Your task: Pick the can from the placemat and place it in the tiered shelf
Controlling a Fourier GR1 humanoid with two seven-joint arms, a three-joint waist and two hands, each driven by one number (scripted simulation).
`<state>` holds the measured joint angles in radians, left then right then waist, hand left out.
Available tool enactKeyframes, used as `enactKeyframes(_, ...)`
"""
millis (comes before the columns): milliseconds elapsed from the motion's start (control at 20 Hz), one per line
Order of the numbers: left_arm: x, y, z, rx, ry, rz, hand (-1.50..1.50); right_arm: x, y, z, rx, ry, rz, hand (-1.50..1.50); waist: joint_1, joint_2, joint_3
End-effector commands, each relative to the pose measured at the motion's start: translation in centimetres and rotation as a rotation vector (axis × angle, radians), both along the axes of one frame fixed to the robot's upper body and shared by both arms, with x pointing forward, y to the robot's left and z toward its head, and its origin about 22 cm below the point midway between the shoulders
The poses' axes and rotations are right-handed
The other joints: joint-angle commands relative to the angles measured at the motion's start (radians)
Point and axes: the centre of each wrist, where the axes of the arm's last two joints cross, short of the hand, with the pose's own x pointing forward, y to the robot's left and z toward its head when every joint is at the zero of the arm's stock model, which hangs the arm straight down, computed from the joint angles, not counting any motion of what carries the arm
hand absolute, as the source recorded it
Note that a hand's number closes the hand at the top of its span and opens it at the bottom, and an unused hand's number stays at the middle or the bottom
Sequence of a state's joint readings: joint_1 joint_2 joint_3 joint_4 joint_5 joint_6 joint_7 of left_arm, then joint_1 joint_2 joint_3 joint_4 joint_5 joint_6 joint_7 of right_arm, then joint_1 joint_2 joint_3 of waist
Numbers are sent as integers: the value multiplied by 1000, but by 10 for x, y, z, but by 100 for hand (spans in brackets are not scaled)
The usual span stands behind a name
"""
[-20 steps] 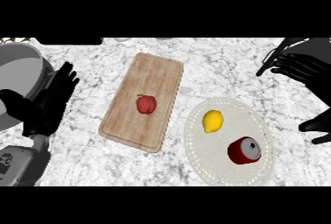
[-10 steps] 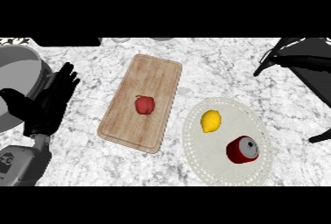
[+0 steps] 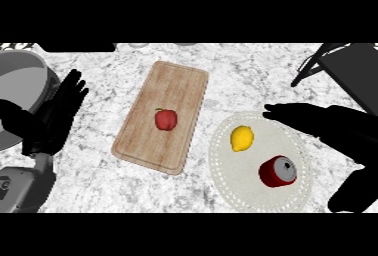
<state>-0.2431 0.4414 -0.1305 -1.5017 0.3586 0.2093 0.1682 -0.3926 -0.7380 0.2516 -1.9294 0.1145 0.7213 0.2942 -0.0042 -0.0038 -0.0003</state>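
The can (image 3: 278, 171) stands upright on the round pale placemat (image 3: 229, 182), in the lower right part of it, with its grey end turned toward us and a little toward 2 o'clock. Its long axis, as far as we can judge, runs straight up from the mat. Just beside it, at 10 o'clock, a lemon (image 3: 241, 138) rests on the same mat, apart from the can.

Our right hand (image 3: 325, 120) hangs above the mat's upper right edge, fingers stretched out flat toward 9 o'clock and holding nothing. From this hand the can lies toward 7 o'clock, near but not touched. We judge that the coming move is a descent in that direction, with the fingers closing across the can's round body, not along its length.

The tiered shelf (image 3: 347, 67) shows as a dark frame at 1 o'clock from the can.

Further out, at 10 o'clock, a wooden cutting board (image 3: 144, 145) carries a small red pepper (image 3: 165, 119). Our left hand (image 3: 55, 117) rests open at the left edge, fingers up, well apart from the can, so the right hand is clearly the nearer one. A grey pot (image 3: 22, 80) stands behind it.
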Motion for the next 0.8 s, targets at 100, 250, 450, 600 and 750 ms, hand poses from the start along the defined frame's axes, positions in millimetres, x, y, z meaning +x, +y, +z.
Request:
enactKeyframes(100,-2,0,-13,8,-6,2,0,-18,26,-18,-181,-47,-21,-150,6,3,0)
enactKeyframes(250,10,8,6,-15,5,-21,0,-35,25,-27,-284,-61,-24,-150,-2,2,0)
enactKeyframes(450,1,6,-10,-18,1,-3,0,-31,26,-34,-320,-78,-45,-150,4,3,0)
enactKeyframes(600,15,-12,-10,13,15,-9,0,-23,13,-33,-350,-76,-45,-150,1,4,0)
enactKeyframes(750,-10,-11,-11,7,-15,-14,0,-25,30,-41,-365,-70,-54,-150,8,3,0)
